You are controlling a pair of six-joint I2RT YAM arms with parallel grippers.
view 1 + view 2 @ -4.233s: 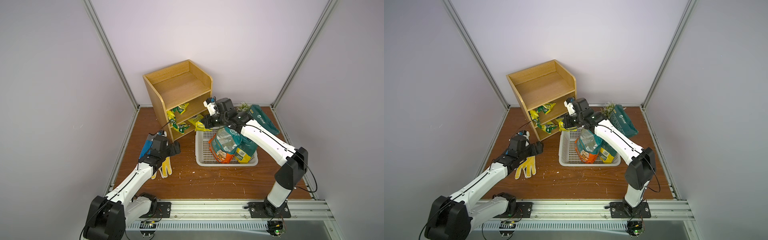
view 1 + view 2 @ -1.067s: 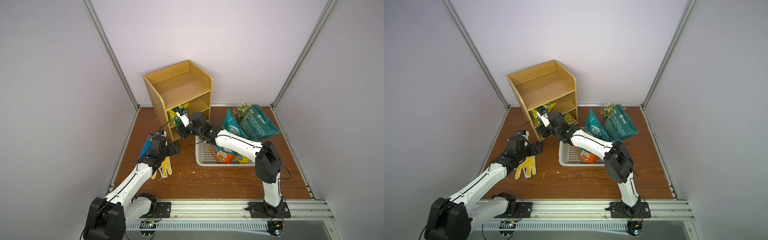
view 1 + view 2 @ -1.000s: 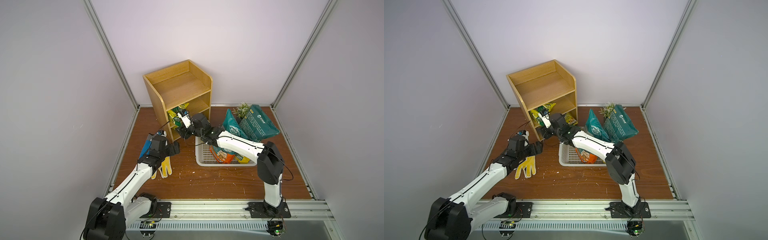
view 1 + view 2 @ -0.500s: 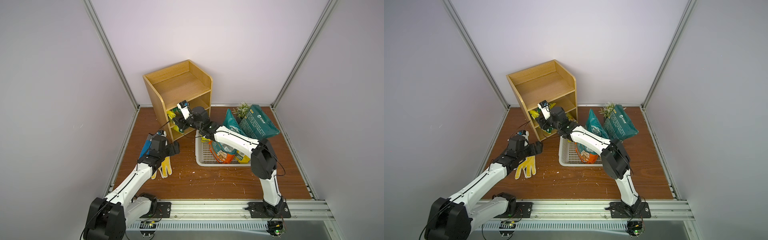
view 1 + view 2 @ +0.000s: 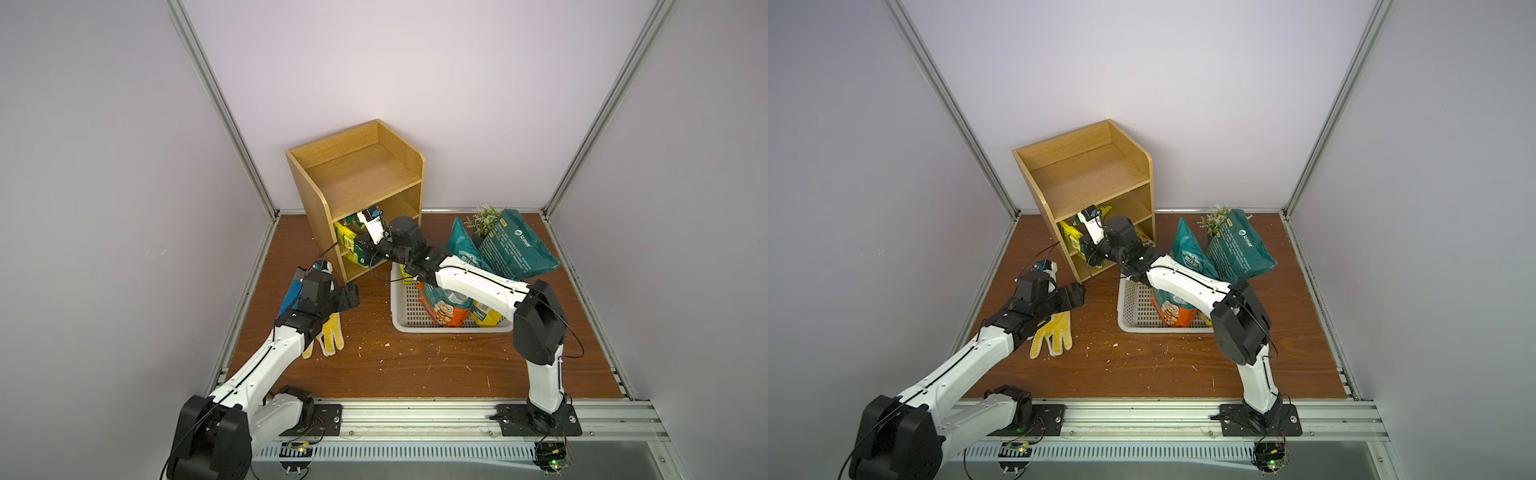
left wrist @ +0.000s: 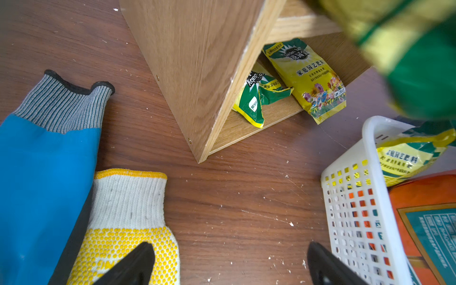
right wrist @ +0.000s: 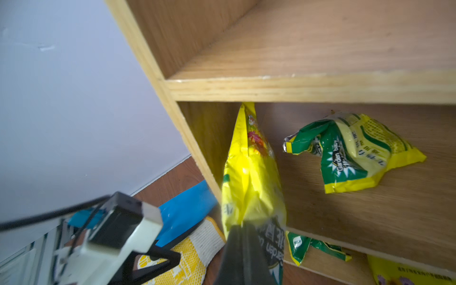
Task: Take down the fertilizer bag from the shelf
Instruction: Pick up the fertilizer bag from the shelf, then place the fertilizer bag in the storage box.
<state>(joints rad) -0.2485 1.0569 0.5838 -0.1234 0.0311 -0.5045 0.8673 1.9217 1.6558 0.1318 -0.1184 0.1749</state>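
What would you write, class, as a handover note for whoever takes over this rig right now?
Left gripper: open, idle by the glove.
Right gripper: shut on a yellow bag at the front of the shelf's middle tier.
Done: grip made; a like bag lies in the basket.
Left: draw the held bag out, set it down; a second bag lies on that tier, two bottom bags below.

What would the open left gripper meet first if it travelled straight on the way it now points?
Probably the brown wooden floor, in the gap between the light-brown wooden shelf and the white perforated plastic basket; the left gripper tilts downward, though depth is unclear.
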